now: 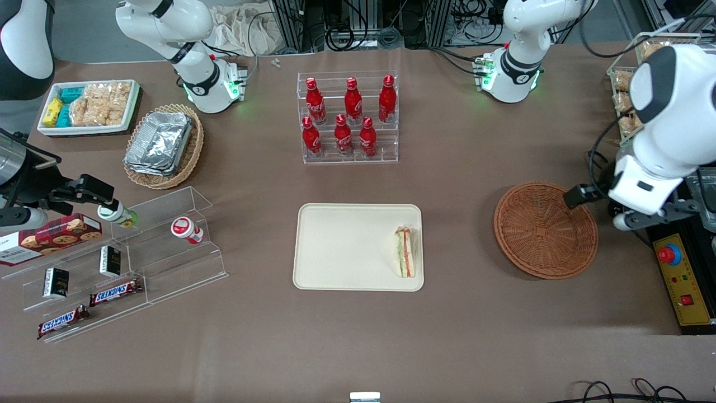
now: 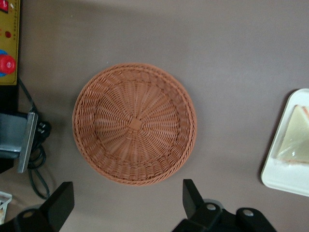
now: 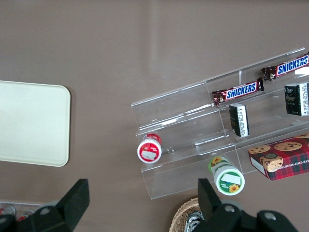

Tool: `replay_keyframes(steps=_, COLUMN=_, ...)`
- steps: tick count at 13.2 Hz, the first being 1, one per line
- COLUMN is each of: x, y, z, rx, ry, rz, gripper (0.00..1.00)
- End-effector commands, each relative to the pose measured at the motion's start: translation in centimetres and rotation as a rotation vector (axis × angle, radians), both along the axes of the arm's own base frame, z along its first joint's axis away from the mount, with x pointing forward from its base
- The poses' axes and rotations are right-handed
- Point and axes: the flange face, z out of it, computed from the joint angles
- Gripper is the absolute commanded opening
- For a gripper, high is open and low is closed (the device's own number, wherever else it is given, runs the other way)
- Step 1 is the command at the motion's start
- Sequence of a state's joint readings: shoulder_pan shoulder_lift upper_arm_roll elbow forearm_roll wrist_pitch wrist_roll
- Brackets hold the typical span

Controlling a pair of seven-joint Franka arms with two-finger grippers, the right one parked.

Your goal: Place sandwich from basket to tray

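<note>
The sandwich (image 1: 405, 252) lies on the cream tray (image 1: 335, 252), near the tray edge closest to the basket. It also shows in the left wrist view (image 2: 295, 140) on the tray's corner (image 2: 285, 181). The round reddish-brown basket (image 1: 545, 229) is empty and also shows in the left wrist view (image 2: 134, 123). My left gripper (image 1: 629, 202) hangs high above the table beside the basket's rim, toward the working arm's end. In the left wrist view the gripper (image 2: 126, 193) is open and holds nothing.
A clear rack of red cola bottles (image 1: 349, 117) stands farther from the camera than the tray. A yellow control box with a red button (image 1: 679, 280) lies beside the basket. A clear stepped shelf with snacks (image 1: 112, 263), an oval basket of foil containers (image 1: 162, 145) and a white snack bin (image 1: 89, 106) sit toward the parked arm's end.
</note>
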State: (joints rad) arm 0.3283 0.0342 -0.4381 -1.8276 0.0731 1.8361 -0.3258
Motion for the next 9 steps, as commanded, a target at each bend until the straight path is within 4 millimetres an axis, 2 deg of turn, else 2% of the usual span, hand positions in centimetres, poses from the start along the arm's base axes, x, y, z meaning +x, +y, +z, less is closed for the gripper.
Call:
replay_keyframes(steps=1, x=-2.6, y=0.0, z=0.0, rx=0.018, ry=-0.004, rz=0.013, gripper=1.00)
replay_keyframes(steps=5, x=-2.7, y=-1.2, z=0.2, rx=0.020, ry=-0.003, rz=-0.021, gripper=1.00)
replay_keyframes(steps=6, x=-2.8, y=-2.0, z=0.2, rx=0.017, ry=-0.003, rz=-0.052, gripper=1.00)
replay_keyframes(steps=7, x=-2.4, y=-2.5, z=1.1, rx=0.012, ry=-0.024, rz=-0.108, gripper=1.00)
replay_keyframes(steps=9, x=-0.3, y=0.0, z=2.1, rx=-0.006, ry=-0.019, rz=-0.107, gripper=1.00)
